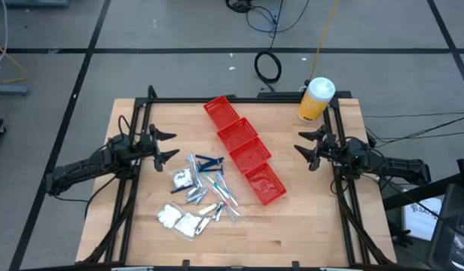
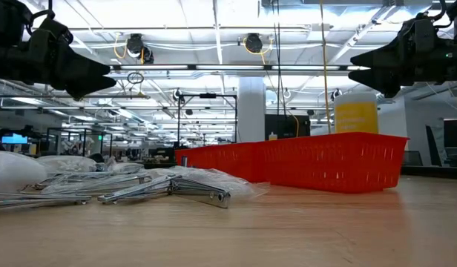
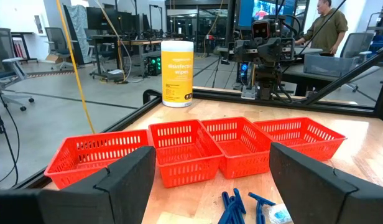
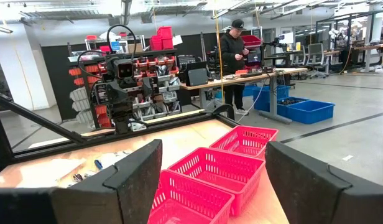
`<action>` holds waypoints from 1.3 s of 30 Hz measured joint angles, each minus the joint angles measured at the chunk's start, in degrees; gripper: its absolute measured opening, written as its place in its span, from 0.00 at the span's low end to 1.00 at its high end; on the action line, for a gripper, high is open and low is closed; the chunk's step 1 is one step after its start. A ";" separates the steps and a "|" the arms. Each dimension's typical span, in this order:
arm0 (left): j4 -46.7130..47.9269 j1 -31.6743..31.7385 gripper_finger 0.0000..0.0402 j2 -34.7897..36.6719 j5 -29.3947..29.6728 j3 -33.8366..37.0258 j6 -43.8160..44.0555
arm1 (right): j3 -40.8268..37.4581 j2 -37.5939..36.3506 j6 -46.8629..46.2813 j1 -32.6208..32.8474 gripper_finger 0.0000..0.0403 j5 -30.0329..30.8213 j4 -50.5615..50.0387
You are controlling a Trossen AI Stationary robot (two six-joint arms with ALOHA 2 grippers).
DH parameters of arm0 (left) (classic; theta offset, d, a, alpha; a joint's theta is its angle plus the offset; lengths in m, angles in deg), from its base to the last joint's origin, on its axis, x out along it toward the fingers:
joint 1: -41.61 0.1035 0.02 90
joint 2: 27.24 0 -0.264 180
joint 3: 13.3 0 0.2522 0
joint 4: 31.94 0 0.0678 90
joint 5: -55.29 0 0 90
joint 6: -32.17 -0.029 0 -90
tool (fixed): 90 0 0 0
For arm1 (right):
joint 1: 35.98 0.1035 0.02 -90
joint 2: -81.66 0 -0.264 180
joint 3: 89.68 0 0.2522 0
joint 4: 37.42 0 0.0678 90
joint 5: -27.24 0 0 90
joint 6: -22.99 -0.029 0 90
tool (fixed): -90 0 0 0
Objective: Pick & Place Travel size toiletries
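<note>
Nothing is sorted yet: the toiletries (image 1: 198,194) all lie in a heap on the table, beside the four empty red bins (image 1: 244,149). The left gripper (image 1: 166,144) and right gripper (image 1: 301,145) hang at opposite table edges, both wide and holding nothing.

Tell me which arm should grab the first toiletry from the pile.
Left, probably. The toiletries lie on its side of the red bins, just ahead of the open left gripper. The right gripper, also open, would have to reach over the bins.
</note>
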 joint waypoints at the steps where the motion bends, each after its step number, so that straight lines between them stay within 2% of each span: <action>1: 0.01 0.00 0.77 0.01 0.02 0.00 -0.01 | 0.00 -0.02 0.00 0.00 0.67 0.00 -0.01; 25: -1.61 0.00 0.77 0.00 0.13 0.02 2.03 | 0.00 -0.02 -0.02 0.02 0.67 0.02 0.00; 27: -2.05 0.00 0.77 0.01 0.24 0.02 4.07 | 0.00 -0.01 -0.02 0.01 0.68 0.01 -0.01; 32: -1.33 0.00 0.77 -0.01 0.28 0.02 16.95 | 0.00 -0.02 -0.01 0.02 0.67 0.02 -0.02; 39: 2.74 0.32 0.77 -0.90 3.43 -0.15 20.44 | 0.00 -0.02 -0.01 0.00 0.67 0.01 0.00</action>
